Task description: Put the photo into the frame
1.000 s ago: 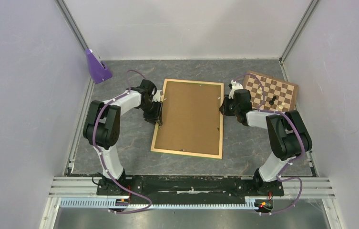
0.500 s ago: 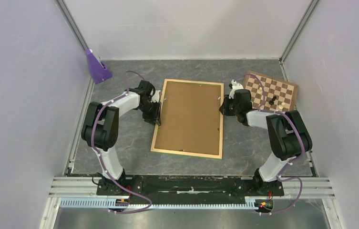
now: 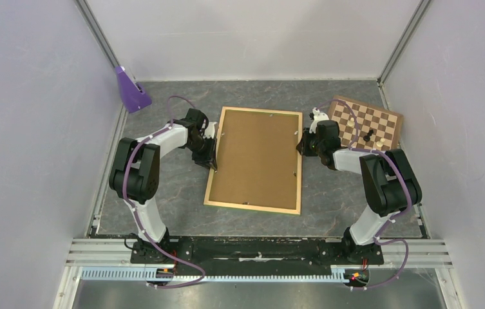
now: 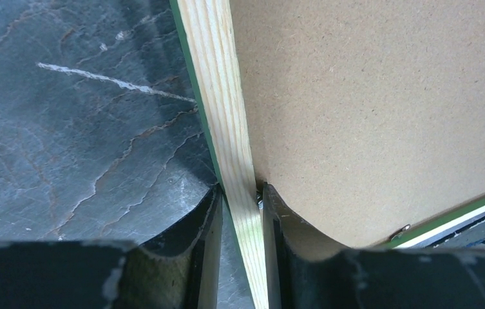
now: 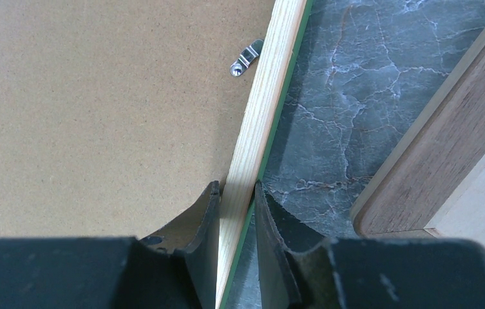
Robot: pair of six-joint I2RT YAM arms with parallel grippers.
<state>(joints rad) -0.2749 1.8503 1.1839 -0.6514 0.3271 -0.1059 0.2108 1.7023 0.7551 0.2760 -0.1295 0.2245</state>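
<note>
- Left of the frame (image 3: 252,207): closing in with the left gripper (image 4: 239,193) over the past second, from a wider stance down to one finger tight along each side of the left rail's pale wood. Cannot tell whether already pinching or just short of contact, given a thin dark line at the inner finger.
- On the frame itself: no shift in that second. Lying back-up on the table (image 3: 169,193), pale wood uppermost, green showing along the outer edge, squarely between the two grippers.
- Inside the frame's rails: only the brown hardboard panel (image 3: 259,158) on show, covering the whole opening. No sight of the photo anywhere; likely beneath that panel already, though not confirmable from these views.
- At the frame's right rail: no change for the right gripper (image 5: 236,187). Pinching the rail, one finger on the panel side and one on the green outer edge, along the rail from a small metal clip (image 5: 246,58).
- Right of the frame: chessboard (image 3: 365,122) just beyond the right gripper, apart from the rail.
- For the task: probably readying a two-handed lift or turn-over of the frame. Better to wait for a firm left pinch first, lest one side slip.
</note>
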